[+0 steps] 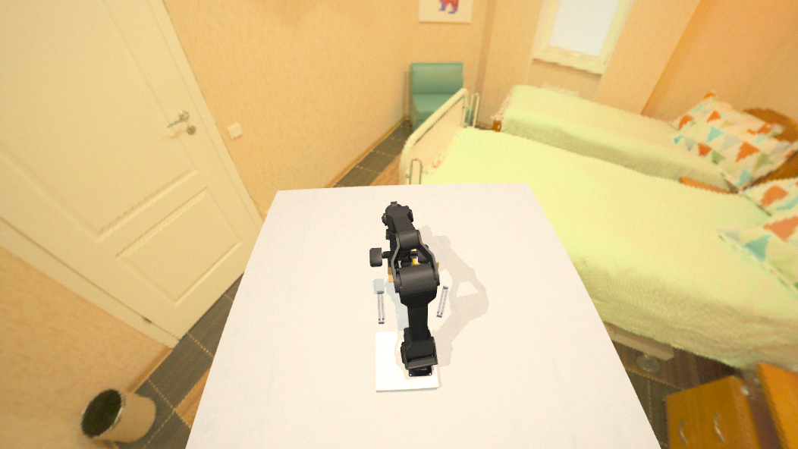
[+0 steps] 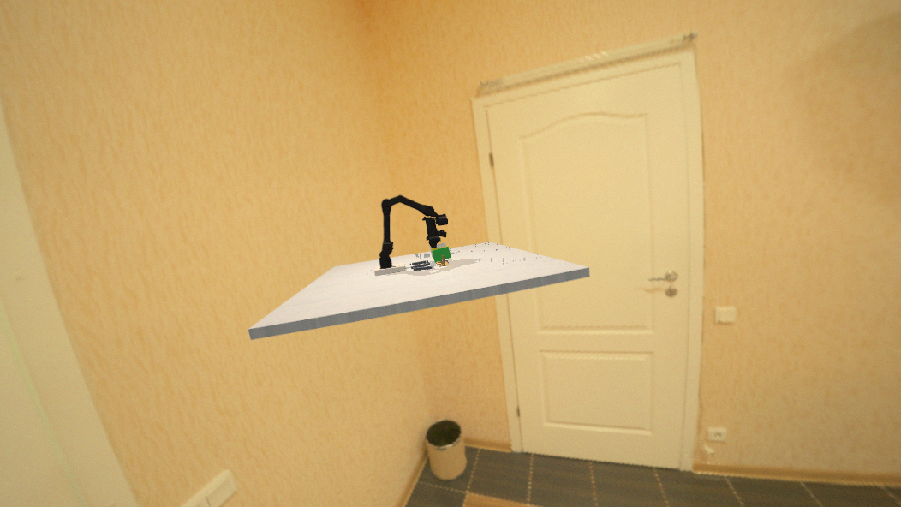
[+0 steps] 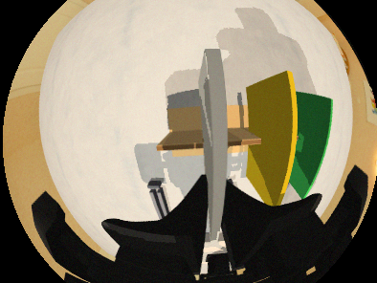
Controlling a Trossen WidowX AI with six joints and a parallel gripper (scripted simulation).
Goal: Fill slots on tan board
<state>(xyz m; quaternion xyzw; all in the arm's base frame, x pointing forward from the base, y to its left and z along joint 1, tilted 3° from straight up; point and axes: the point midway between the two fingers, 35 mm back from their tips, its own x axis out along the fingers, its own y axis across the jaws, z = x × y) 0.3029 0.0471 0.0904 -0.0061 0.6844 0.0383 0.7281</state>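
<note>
In the lower middle of the wrist view, the claw (image 3: 209, 179) is clamped on a gray board (image 3: 215, 129), which stands upright and nearly edge-on through the center of the frame. Behind it the tan board (image 3: 184, 140) runs crosswise, its top edge a brown strip at mid-frame; whether the gray board's notch meets a slot there cannot be told. Right of center a yellow board (image 3: 273, 129) stands upright, and a green board (image 3: 316, 129) (image 2: 440, 253) stands upright farther right, just beside it. At lower left of the same view, a dark slotted holder (image 3: 158, 198) (image 1: 378, 306) sits on the tabletop (image 3: 105, 96) (image 1: 312, 357) (image 2: 378, 289). From the top, that holder lies left of the black arm (image 1: 417, 284) (image 2: 412, 205) near the middle of the frame, and another holder (image 1: 441, 299) lies to the arm's right, slightly slanted. The arm hides most of the boards there. In the exterior view it arches above the tabletop near the center, with the green board under its end.
</note>
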